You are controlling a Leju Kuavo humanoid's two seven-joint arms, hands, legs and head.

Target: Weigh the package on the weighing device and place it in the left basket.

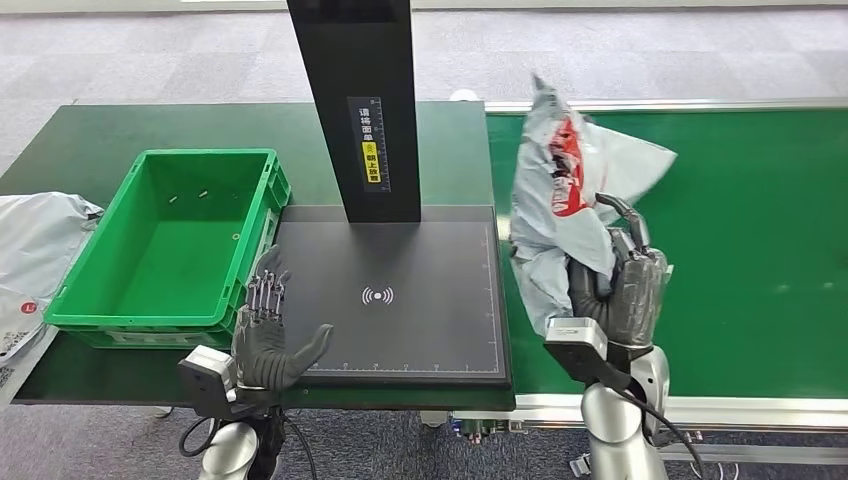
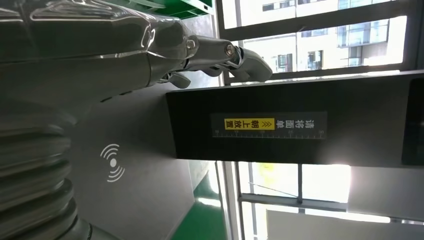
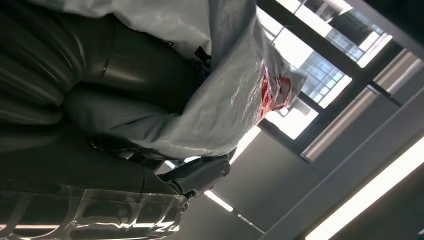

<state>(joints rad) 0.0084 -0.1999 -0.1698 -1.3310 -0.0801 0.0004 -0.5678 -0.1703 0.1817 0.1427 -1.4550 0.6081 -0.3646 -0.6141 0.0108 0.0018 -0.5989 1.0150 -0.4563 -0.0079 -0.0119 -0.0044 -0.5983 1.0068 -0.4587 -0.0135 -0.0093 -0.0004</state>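
A grey plastic package (image 1: 555, 190) with a red mark is held upright by my right hand (image 1: 620, 290), over the green belt just right of the scale; in the right wrist view the package (image 3: 220, 95) lies across my fingers (image 3: 200, 175). The black weighing plate (image 1: 400, 300) with its tall black post (image 1: 360, 100) lies in the middle, nothing on it. My left hand (image 1: 268, 335) hovers open at the plate's near left corner, fingers apart. In the left wrist view my left hand (image 2: 115, 55) reaches toward the post (image 2: 290, 125). The green basket (image 1: 100, 310) stands left of the scale.
Another grey package (image 1: 30, 250) lies at the far left beside the basket. The green conveyor belt (image 1: 760, 250) stretches to the right, with a metal rail (image 1: 700, 405) along its near side. The post stands close behind the plate.
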